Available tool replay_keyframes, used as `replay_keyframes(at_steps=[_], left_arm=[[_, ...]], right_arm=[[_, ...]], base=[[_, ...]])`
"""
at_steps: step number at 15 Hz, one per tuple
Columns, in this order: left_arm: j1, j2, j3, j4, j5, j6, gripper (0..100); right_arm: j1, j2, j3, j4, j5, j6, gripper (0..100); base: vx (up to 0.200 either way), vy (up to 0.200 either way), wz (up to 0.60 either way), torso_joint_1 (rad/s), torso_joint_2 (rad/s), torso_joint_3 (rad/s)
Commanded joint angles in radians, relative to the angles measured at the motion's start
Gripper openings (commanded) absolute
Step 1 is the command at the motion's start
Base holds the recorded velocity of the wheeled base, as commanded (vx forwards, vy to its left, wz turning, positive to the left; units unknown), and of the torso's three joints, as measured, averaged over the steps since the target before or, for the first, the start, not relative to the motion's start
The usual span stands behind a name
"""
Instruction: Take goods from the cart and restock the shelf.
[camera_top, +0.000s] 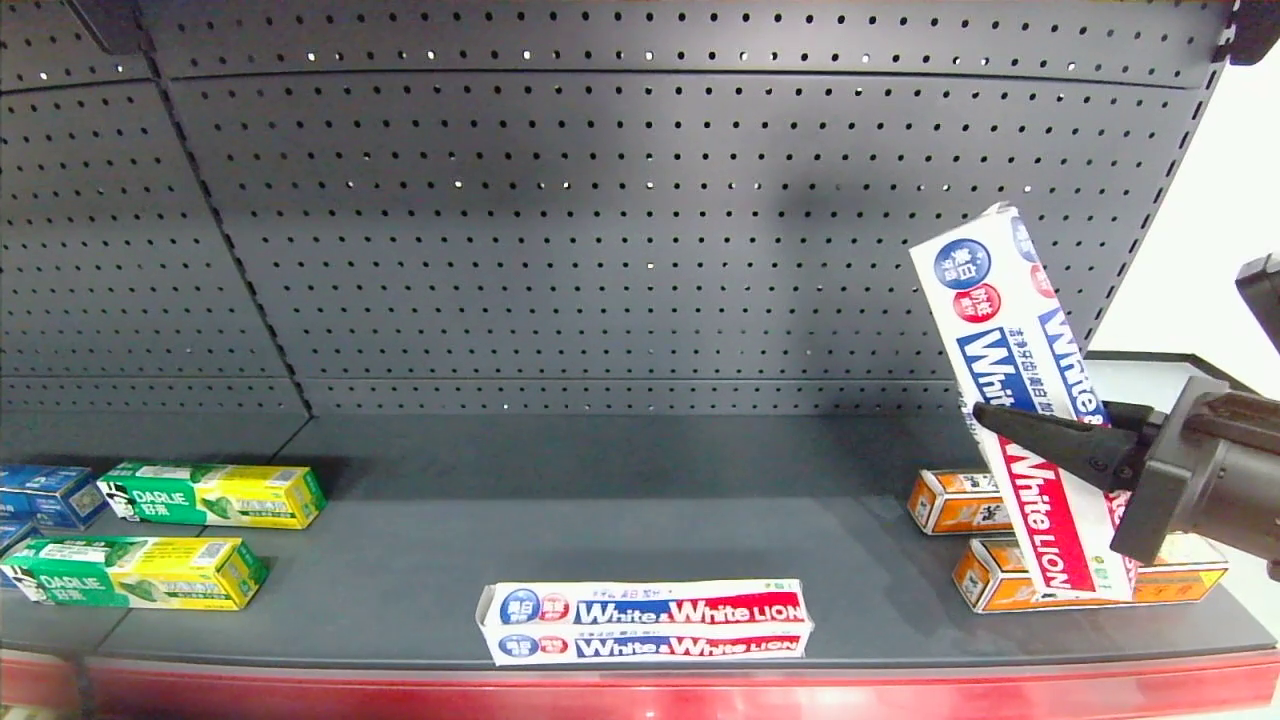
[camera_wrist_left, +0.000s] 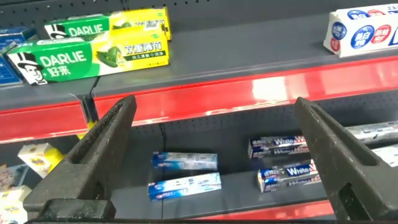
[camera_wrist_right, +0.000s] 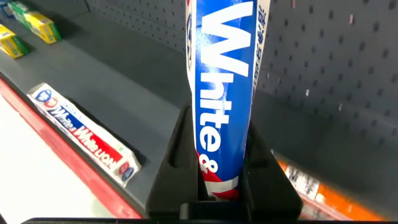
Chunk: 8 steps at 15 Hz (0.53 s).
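Right gripper (camera_top: 1010, 428) of mine is pinching a white toothpaste box (camera_top: 1005, 330) around its middle. The box stands tilted, top leaning left, at the right end of the shelf (camera_top: 600, 490). Its lower end is in front of two orange boxes (camera_top: 950, 500); whether it touches them I cannot tell. A matching box (camera_top: 645, 620) lies flat by the near edge, well to the left. My left gripper (camera_wrist_left: 214, 155) is spread wide, holding nothing.
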Motion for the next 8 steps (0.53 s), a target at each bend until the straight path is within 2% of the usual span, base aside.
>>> replay_keyframes(at_steps=[1, 4, 8], left_arm=[[0.001, -0.003, 0.000, 0.000, 0.000, 0.000, 100], [0.001, -0.003, 0.000, 0.000, 0.000, 0.000, 100], [0.001, -0.003, 0.000, 0.000, 0.000, 0.000, 100]], right_arm=[[0.012, 0.066, -0.037, -0.015, 0.019, -0.038, 0], [0.041, 0.153, -0.169, -0.022, 0.020, -0.057, 0], [0.078, 0.225, -0.220, -0.019, 0.024, -0.075, 0]], base=[[0.000, 0.000, 0.00, 0.000, 0.00, 0.000], [0.000, 0.000, 0.00, 0.000, 0.00, 0.000], [0.000, 0.000, 0.00, 0.000, 0.00, 0.000]])
